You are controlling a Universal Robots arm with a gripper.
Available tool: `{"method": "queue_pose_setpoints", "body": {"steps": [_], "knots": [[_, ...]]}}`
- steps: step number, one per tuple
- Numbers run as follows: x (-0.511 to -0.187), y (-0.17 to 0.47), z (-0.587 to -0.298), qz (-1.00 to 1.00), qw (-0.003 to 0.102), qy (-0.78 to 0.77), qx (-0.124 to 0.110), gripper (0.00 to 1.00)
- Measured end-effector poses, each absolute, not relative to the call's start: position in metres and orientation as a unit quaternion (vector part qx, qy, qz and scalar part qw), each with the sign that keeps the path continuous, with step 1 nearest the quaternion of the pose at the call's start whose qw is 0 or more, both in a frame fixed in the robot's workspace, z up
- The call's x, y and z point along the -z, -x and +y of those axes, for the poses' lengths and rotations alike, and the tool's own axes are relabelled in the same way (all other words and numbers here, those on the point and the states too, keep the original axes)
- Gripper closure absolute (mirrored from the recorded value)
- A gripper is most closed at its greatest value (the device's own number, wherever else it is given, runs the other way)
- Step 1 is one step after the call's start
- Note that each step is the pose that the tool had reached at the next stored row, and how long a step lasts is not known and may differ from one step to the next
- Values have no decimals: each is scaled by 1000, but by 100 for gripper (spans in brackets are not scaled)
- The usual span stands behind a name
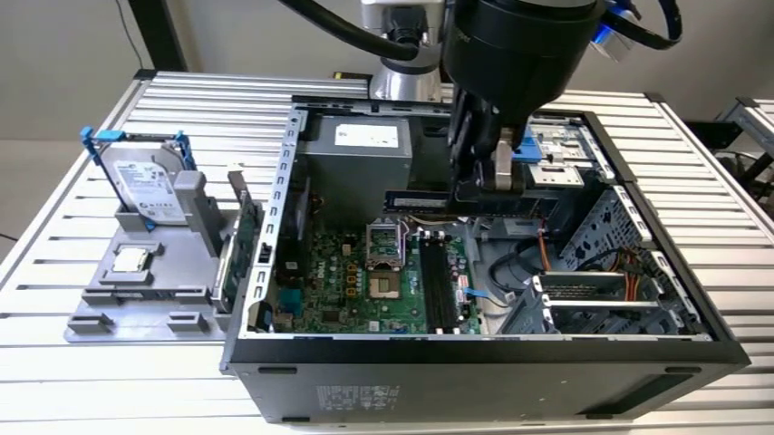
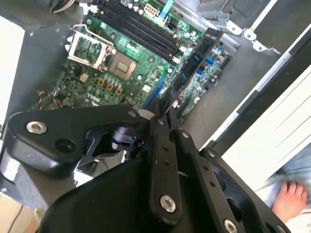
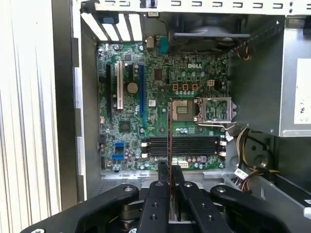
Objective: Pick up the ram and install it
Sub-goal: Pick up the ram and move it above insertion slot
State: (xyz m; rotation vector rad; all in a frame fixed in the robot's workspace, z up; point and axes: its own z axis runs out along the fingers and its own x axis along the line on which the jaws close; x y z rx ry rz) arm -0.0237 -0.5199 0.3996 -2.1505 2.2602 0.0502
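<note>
- Hand is clamped on the ram, held edgewise above the slots inside the case.
- Ram looks light, stiff and thin (likely fragile); best gripped on its flat faces, clear of the contacts.

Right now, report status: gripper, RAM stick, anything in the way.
Gripper shut on long thin dark circuit-board stick, held over green motherboard. Stick crosswise to black slots, not seated. Nothing seen blocking slots.
</note>
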Motion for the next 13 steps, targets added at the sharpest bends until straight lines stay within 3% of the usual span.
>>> {"method": "queue_pose_setpoints", "body": {"steps": [13], "knots": [[-399, 5, -515, 728, 11, 685, -16, 100]]}}
